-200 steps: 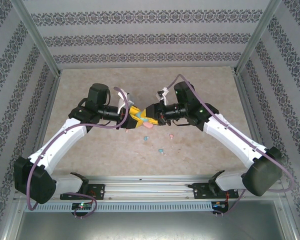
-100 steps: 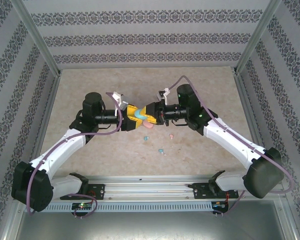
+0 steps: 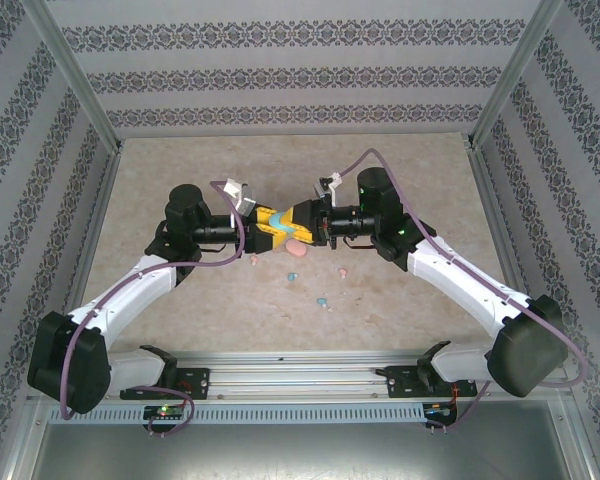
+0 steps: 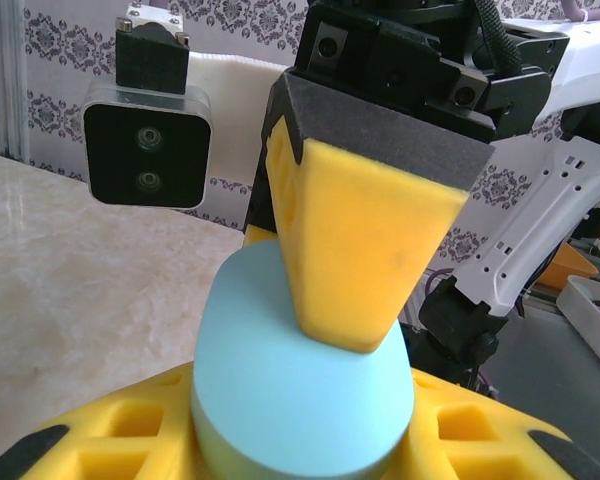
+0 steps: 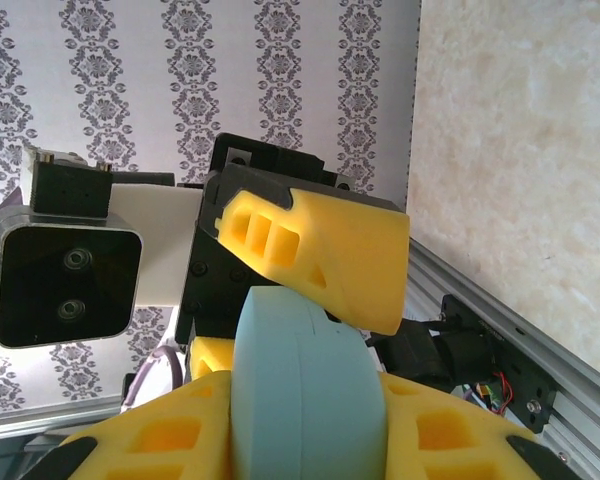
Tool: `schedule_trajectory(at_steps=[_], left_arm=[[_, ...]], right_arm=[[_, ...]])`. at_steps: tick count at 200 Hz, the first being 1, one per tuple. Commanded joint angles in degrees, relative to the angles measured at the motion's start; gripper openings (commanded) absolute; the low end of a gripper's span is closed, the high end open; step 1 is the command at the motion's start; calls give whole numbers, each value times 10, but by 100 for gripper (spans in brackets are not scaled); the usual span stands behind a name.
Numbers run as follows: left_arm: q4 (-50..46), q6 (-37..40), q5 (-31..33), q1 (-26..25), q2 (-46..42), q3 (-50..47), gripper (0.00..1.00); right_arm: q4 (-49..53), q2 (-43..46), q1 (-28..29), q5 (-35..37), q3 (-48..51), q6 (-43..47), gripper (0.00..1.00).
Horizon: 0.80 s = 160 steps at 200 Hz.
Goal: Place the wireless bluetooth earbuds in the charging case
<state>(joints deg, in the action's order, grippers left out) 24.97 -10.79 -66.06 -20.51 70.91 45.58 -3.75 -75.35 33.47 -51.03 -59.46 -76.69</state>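
Observation:
A light blue oval charging case (image 3: 283,229) hangs in the air over the middle of the table, between both grippers. My left gripper (image 3: 269,224) is shut on its lower part (image 4: 300,385), yellow pads (image 4: 130,440) against both sides. From the opposite side my right gripper (image 3: 299,224) is shut on the same case (image 5: 305,390), and its seam faces the right wrist camera. One right finger (image 4: 355,240) presses down on the case's top in the left wrist view. Tiny earbuds lie on the table beneath: two pink ones and two light blue ones.
A pink case (image 3: 296,250) lies on the table just under the grippers. Patterned walls and metal posts (image 3: 72,75) enclose the table on three sides. The rail (image 3: 300,375) with the arm bases runs along the near edge.
My left jaws have closed slightly on the blue case, and the left wrist has turned, its camera now up. The right arm has barely moved.

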Motion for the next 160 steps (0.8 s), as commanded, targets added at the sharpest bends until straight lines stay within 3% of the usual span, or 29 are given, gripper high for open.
schedule_trajectory(at_steps=[1,33,61,77,120,160], left_arm=[[49,-13,-14,0,3,-3,26],[55,-14,-13,0,1,-3,16],[40,-10,-20,0,-2,4,11],[10,3,-29,1,-6,11,10],[-119,88,-59,1,-31,25,6],[-238,143,-83,1,-32,57,5]], right_arm=[[-31,8,4,-16,8,-11,20],[-29,7,5,-16,9,-5,28],[58,16,0,-2,-10,81,56],[152,29,-11,19,-35,167,65],[307,83,-39,91,-95,372,67],[386,107,-1,178,-147,578,66]])
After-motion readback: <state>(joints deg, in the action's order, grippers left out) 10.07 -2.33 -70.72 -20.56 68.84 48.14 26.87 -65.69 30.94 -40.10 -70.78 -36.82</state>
